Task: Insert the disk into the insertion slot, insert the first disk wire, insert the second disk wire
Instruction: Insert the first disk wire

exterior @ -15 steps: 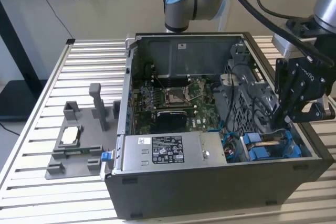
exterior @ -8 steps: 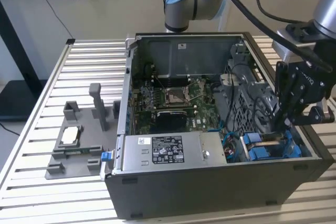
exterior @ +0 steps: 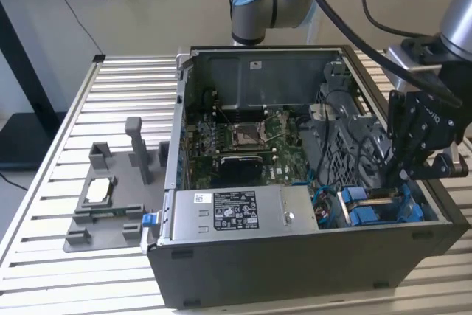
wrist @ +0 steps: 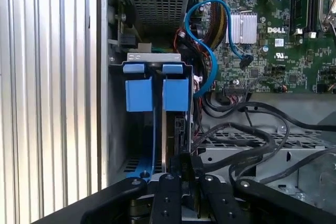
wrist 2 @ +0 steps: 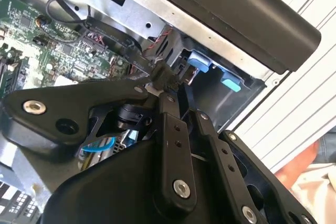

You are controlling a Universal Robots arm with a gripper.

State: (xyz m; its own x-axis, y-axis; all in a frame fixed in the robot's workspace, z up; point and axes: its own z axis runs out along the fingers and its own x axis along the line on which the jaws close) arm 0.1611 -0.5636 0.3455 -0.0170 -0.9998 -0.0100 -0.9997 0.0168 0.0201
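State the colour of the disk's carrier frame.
Bright blue; the carrier frame shows best in the first wrist view.

Robotics lab: slatted aluminium table (exterior: 125,86), open computer case (exterior: 295,263), grey parts fixture (exterior: 103,223), robot arm (exterior: 258,5)

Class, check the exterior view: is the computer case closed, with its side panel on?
No, the case is open, with its motherboard exposed.

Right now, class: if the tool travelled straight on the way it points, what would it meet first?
Most likely the disk in its blue carrier in the drive bay: the tool, shut on a black connector, points at its near end. Depth is unclear; they may already touch.
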